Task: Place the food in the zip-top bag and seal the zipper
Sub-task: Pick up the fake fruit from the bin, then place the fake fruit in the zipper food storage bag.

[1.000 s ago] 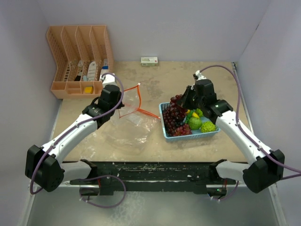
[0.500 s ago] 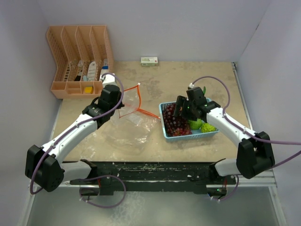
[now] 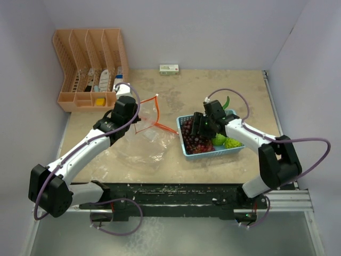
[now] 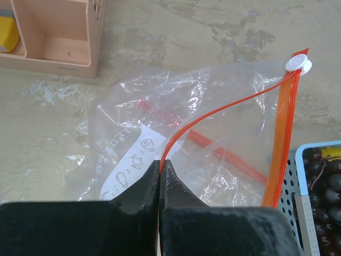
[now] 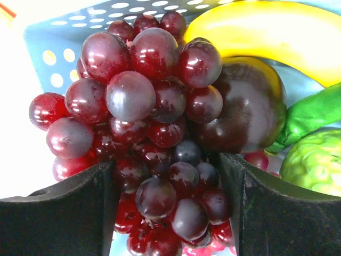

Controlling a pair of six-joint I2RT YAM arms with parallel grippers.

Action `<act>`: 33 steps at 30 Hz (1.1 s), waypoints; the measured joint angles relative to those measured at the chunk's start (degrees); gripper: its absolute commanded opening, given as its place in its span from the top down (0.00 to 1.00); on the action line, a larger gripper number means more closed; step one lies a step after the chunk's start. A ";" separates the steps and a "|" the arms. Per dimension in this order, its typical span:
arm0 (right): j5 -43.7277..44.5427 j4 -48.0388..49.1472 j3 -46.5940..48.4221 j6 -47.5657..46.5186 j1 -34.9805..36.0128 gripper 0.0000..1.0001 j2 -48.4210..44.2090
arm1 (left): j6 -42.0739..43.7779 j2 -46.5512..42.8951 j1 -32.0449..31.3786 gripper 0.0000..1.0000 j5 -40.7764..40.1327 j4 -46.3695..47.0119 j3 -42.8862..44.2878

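In the left wrist view, bottom centre, we see the left gripper point(image 4: 160, 166) pinched together on the zipper point(image 4: 213, 113), with the zip-top bag point(image 4: 122, 106) gaping above it. The right wrist view shows us the right gripper point(image 5: 168, 176), its jaws apart astride the grape bunch point(image 5: 144, 85). The bunch lies in the blue basket point(image 5: 53, 42), with the banana point(image 5: 266, 26) at upper right.

Soft, even overhead light, faint shadows on the bench point(image 3: 224, 170). Glints dot the grapes point(image 5: 144, 101); their close view bleaches white at nine o'clock
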 measured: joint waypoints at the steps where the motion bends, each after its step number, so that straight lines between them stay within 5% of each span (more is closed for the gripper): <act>1: -0.44 0.57 -0.02 0.02 0.35 0.50 0.35 | 0.00 0.00 0.00 1.00 0.00 0.02 0.00; 4: -1.31 1.86 -0.07 -0.15 1.05 0.95 0.83 | 0.00 0.00 0.00 1.00 0.02 0.00 0.00; 5: -1.27 2.19 -0.07 -0.20 1.18 1.00 0.68 | 0.00 0.00 0.00 1.00 0.00 0.00 0.00; 19: -0.87 -8.55 14.08 -2.95 1.42 1.00 -8.02 | 0.02 0.00 0.00 1.00 0.00 -0.02 0.00; 33: -22.40 -2.08 20.41 -4.28 6.19 1.00 -8.72 | 0.02 0.00 0.00 1.00 0.48 0.00 0.00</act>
